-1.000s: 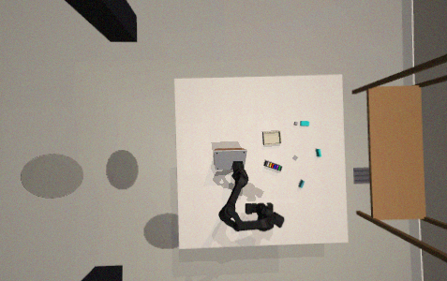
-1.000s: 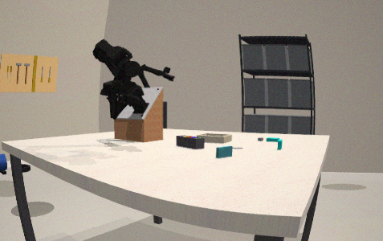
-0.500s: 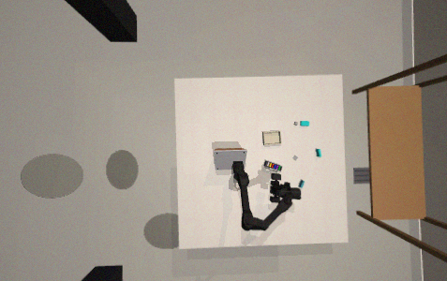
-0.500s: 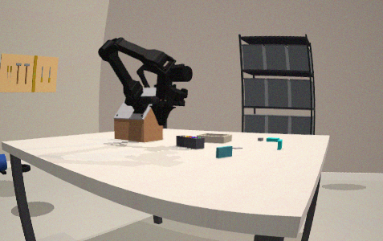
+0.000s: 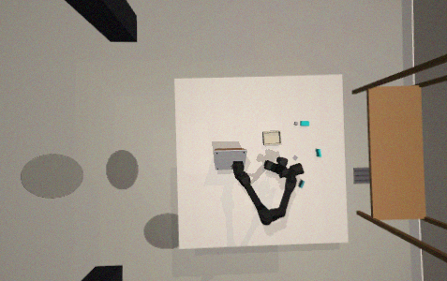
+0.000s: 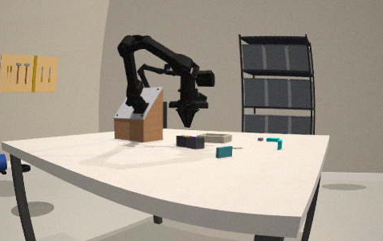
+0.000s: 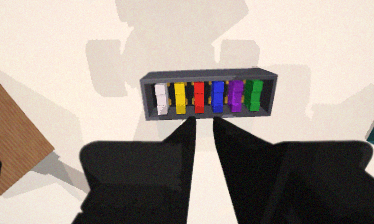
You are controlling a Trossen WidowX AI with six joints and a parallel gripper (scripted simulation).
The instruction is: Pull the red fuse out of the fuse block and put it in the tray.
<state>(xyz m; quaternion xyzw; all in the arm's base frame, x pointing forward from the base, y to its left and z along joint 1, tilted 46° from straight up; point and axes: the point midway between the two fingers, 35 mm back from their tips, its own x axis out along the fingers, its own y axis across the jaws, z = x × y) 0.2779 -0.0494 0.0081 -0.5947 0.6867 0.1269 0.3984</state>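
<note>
The gripper (image 7: pixel 204 120) hangs above the fuse block (image 7: pixel 209 94), its fingers drawn narrow with a slim gap between them, holding nothing. Directly below, the red fuse (image 7: pixel 199 97) sits upright in the block, third of six in a row: white, yellow, red, blue, purple, green. The row's long axis runs across the wrist view. No writing is legible. The tray (image 6: pixel 215 137) lies just beyond the block on the table (image 6: pixel 146 177), with three teal blocks (image 6: pixel 223 151) nearby.
</note>
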